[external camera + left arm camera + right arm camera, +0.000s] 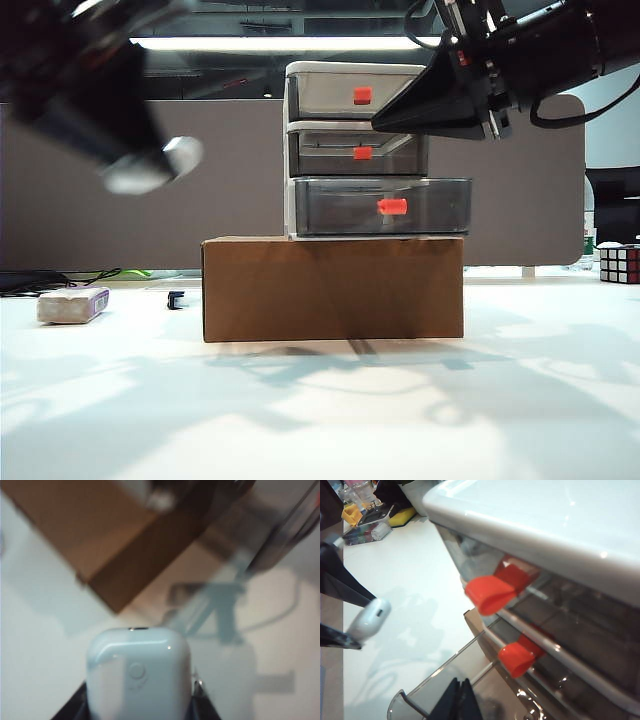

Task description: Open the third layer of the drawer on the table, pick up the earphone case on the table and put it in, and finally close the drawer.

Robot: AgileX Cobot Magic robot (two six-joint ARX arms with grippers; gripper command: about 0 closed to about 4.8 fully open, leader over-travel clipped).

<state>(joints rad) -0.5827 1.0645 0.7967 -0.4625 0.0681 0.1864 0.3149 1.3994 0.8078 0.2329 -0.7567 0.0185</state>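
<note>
1. The left gripper is clamped on the earphone case, held in the air at about ten o'clock of the drawer.
2. The case is glossy white with rounded corners.
3. The right gripper, jaws pressed together and empty, hangs at the unit's two o'clock.
4. The third layer stands pulled out; no contents are visible. The unit sits on a cardboard box on the table.

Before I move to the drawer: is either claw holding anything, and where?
The left claw grips the earphone case by its lower end, raised off the table. The right claw holds nothing.
</note>
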